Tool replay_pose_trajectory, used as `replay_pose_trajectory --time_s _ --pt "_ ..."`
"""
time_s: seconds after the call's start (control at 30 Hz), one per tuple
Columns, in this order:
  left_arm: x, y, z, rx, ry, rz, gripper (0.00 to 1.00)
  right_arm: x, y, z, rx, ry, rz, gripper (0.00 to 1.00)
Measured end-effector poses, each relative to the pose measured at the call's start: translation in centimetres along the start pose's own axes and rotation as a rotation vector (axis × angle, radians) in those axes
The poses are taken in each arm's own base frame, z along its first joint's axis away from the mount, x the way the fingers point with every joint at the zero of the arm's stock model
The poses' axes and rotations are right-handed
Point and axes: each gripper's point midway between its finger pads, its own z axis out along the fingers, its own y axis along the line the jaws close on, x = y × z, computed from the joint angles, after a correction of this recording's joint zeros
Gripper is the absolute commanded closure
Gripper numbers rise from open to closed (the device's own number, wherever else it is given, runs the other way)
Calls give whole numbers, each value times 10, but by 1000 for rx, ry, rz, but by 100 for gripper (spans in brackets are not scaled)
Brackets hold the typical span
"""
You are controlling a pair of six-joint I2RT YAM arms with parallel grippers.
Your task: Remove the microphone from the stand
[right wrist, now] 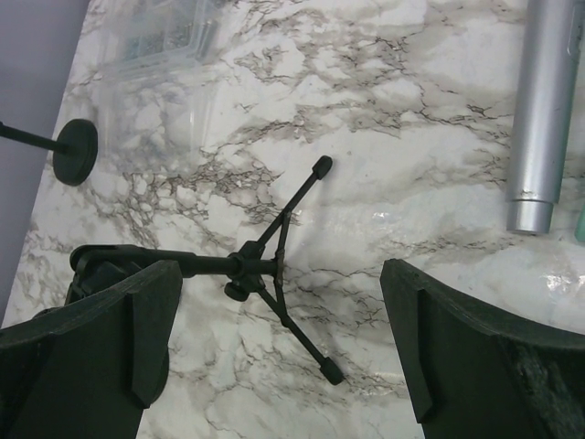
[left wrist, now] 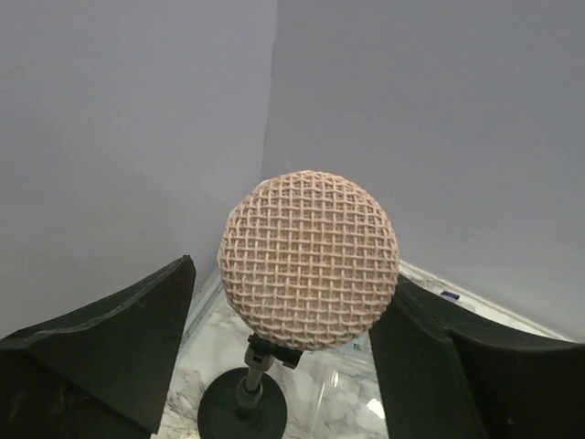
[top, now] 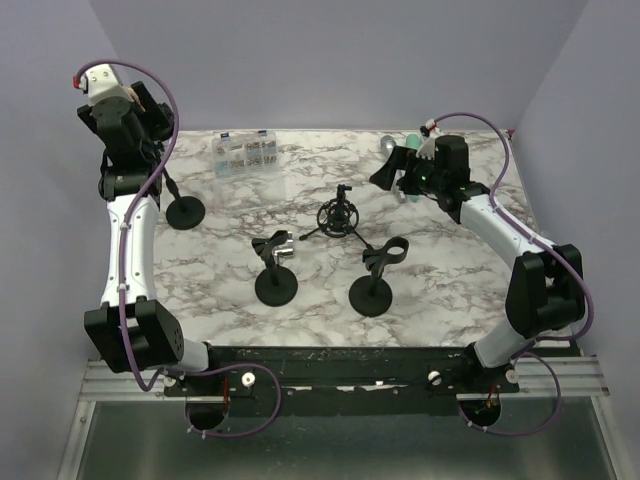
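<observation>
A microphone with a pale pink mesh head (left wrist: 309, 258) points straight at the left wrist camera. It sits between the fingers of my left gripper (left wrist: 292, 274). The jaws are wide apart, with a gap showing on the left side of the head. Its body is hidden behind the head. Below it stands a stand (left wrist: 242, 402) with a round black base and a clip. In the top view my left gripper (top: 150, 120) is raised at the far left above that stand (top: 185, 212). My right gripper (top: 388, 175) is open and empty at the back right, as the right wrist view (right wrist: 279, 274) also shows.
A black tripod stand (top: 340, 215) stands mid-table and shows under the right gripper (right wrist: 274, 274). Two round-base stands (top: 275, 285) (top: 372, 295) stand nearer the front. A clear parts box (top: 245, 150) is at the back. A silver microphone (right wrist: 539, 119) lies at the back right.
</observation>
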Motion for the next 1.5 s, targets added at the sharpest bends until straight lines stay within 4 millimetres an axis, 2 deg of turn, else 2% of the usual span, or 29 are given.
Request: replay_pose_trajectory --time_s 0.07,0.17,0.53,0.7,0.87,0.93,1.1,1.27,1.37,1.43,1.5 --pt "-1 5 6 -27 -19 11 49 1 -2 1 8 0 -6 0" --pt "-8 8 9 -50 -54 14 64 0 -5 2 20 -2 -13 0" --pt "-26 7 7 -46 -111 19 74 4 -10 5 37 4 -10 0" --pt "-50 4 -1 -40 -154 27 78 4 -11 5 38 4 -11 1" --pt "-80 0 -17 -27 -213 47 95 4 -11 5 39 4 -13 1" --pt "-88 -2 -25 -27 -229 60 97 3 -12 5 43 2 -16 0" --pt "-107 -17 -64 -8 -259 60 99 2 -15 5 59 -4 -21 0" --pt "-119 -34 -133 157 -293 -81 100 1 -19 5 83 -13 -29 0" --pt "-109 -55 -169 340 -288 -150 100 0 -22 5 95 -17 -34 0" --pt "-100 -74 -185 478 -269 -180 100 0 -23 5 101 -19 -33 0" --pt "-83 -97 -191 622 -218 -203 100 0 -23 5 103 -19 -33 1"
